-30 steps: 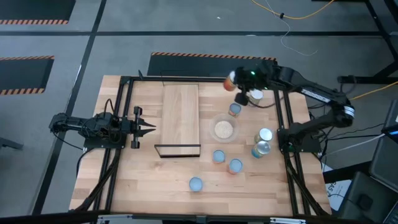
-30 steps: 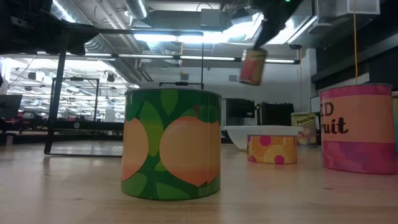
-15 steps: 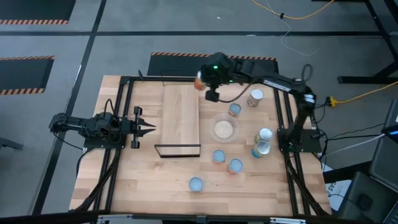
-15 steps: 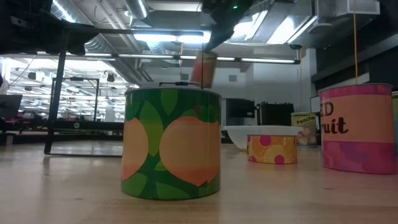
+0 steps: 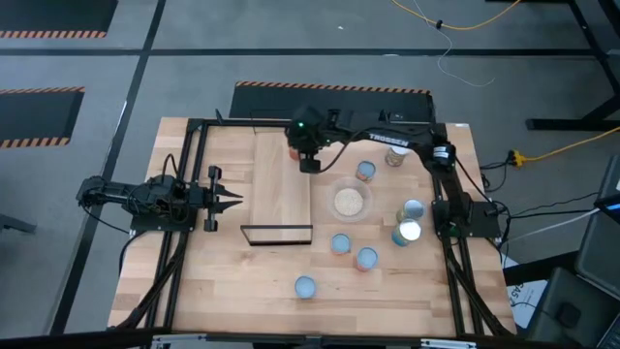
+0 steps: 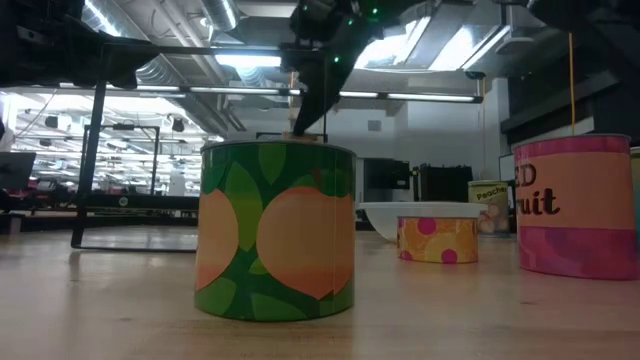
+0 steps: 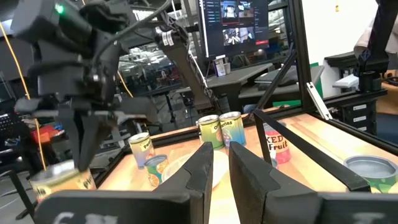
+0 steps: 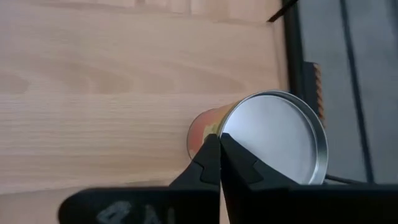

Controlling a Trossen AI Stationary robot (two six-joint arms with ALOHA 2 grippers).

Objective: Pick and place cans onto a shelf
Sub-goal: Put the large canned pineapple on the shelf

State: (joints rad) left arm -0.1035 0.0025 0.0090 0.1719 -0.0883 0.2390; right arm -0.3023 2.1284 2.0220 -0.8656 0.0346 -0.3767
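Right tool (image 5: 301, 155) clenched on orange can (image 8: 261, 140) above shelf (image 5: 281, 184); rigid, smooth tin, likely slippery, best gripped mid-wall. Left tool (image 5: 225, 201) parked, fingers nearly together

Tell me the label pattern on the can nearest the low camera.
Green leaves with large orange peaches on the nearest can, clearest in the low view.

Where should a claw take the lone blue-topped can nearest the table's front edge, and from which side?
Across its round side wall, coming straight down. The can stands upright with bare tabletop all round, so a claw can straddle it. The right claw is busy holding another can over the shelf.
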